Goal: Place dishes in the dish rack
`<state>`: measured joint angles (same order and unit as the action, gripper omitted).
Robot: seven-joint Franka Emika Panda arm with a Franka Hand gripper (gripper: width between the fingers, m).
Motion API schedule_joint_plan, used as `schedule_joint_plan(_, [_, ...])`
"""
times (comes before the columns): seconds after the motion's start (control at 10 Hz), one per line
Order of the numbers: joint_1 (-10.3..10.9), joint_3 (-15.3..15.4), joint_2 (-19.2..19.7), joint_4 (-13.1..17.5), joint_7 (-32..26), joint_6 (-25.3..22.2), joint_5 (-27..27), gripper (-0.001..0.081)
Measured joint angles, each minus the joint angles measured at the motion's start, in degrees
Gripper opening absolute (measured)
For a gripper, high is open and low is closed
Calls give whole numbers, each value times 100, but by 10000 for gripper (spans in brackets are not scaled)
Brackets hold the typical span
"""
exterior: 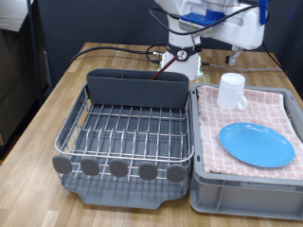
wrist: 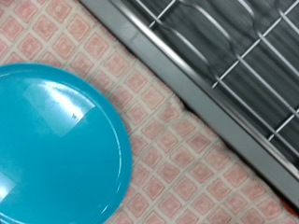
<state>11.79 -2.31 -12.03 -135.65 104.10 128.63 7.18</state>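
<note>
The light-blue plate (exterior: pixel 257 144) lies flat on the pink checkered cloth in the grey crate (exterior: pixel 202 189), on the exterior view's right. The white mug (exterior: pixel 232 91) stands upside down behind it on the same cloth. The dish rack (exterior: pixel 128 128) stands to the crate's left and its wire grid holds no dish. A thin dark shaft (exterior: pixel 155 73) rises at the rack's tall grey compartment (exterior: pixel 137 90); I cannot tell if it is the wooden spoon. The wrist view looks down on the plate (wrist: pixel 56 149), the cloth (wrist: pixel 177 159) and the rack's wires (wrist: pixel 234 56). No gripper fingers show.
The robot's white base and arm (exterior: pixel 213 24) stand behind the rack and crate at the exterior view's top. Round grey discs (exterior: pixel 118 168) line the rack's near edge. The wooden table (exterior: pixel 47 104) runs out to the rack's left. A dark cable (exterior: pixel 118 47) lies behind the rack.
</note>
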Motion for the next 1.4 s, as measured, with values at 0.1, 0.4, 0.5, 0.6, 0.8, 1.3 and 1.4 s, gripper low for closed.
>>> schedule_joint_plan(0.1, [15,93,54,120,128,-117,-27,803])
schedule_joint_plan(0.4, [33,262,191,344,311,-258,-115,803])
schedule_joint_plan(0.5, [34,290,225,356,317,-197,-154,803])
schedule_joint_plan(0.6, [34,301,259,349,312,-68,-240,803])
schedule_joint_plan(0.8, [34,292,330,188,157,504,-487,803])
schedule_joint_plan(1.3, [42,233,620,-726,-998,2292,-1733,803])
schedule_joint_plan(1.4, [44,233,693,-830,-1267,2425,-1987,803])
